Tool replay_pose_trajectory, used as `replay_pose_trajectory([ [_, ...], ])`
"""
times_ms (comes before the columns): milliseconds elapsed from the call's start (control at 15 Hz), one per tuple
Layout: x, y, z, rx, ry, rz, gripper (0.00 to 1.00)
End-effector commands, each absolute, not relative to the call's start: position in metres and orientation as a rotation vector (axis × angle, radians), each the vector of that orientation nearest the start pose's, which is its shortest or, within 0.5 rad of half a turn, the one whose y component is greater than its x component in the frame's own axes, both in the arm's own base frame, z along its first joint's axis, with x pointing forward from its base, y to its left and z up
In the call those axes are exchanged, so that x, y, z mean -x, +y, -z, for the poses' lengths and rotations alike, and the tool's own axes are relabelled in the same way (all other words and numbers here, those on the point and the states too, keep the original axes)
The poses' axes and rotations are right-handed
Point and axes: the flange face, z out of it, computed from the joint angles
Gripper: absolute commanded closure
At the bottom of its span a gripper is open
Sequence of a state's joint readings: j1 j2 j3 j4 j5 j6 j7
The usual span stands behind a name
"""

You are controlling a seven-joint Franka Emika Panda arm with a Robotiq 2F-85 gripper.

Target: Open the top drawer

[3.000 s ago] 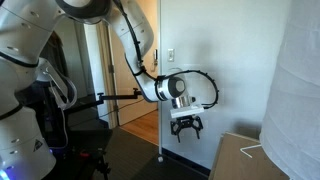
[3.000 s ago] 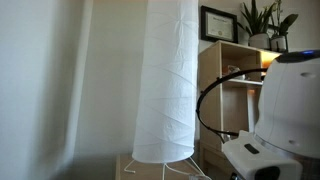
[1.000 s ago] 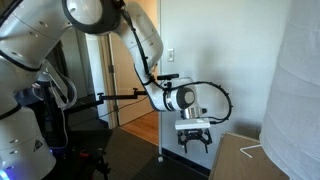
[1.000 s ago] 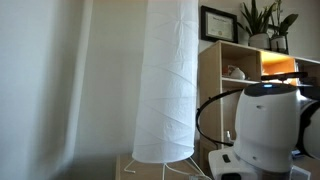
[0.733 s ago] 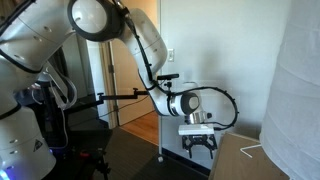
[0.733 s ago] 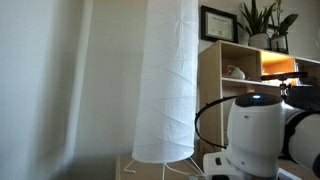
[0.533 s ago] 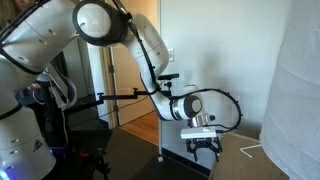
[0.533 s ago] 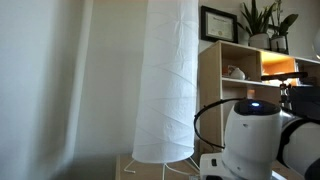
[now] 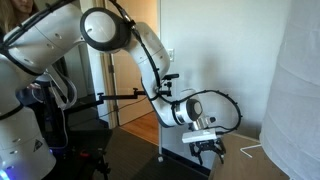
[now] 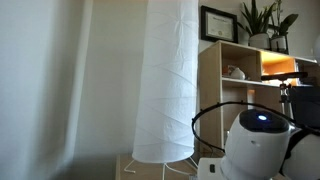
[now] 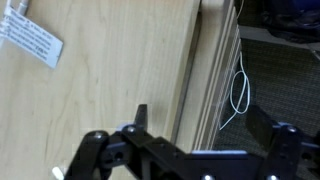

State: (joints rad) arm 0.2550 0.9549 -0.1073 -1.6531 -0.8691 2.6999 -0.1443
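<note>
We are seeing the gripper [image 9: 208, 149] hanging low beside the wooden cabinet [image 9: 243, 160], its claw spread wide and empty. In the wrist view we are looking down on the cabinet's pale top, its stacked front edges [image 11: 212, 85] running top to bottom. We cannot tell which of them is the top drawer. Only this view is showing the white label [image 11: 30, 38] and the cable [image 11: 240, 90]. An exterior view is showing the lamp shade [image 10: 168, 80].

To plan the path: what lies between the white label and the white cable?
Only the bare wooden panel and its edge, between label and cable; the wrist view shows it.
</note>
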Motion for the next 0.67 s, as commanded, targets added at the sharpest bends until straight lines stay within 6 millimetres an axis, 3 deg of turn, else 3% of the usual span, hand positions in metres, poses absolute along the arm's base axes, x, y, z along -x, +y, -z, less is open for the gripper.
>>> replay_pose_trajectory([
  [0, -0.6478, 0.1278, -0.0557, 3.059, -1.929, 0.119, 0.00],
  [600, -0.6451, 0.1307, -0.0533, 3.060, -1.931, 0.127, 0.00],
])
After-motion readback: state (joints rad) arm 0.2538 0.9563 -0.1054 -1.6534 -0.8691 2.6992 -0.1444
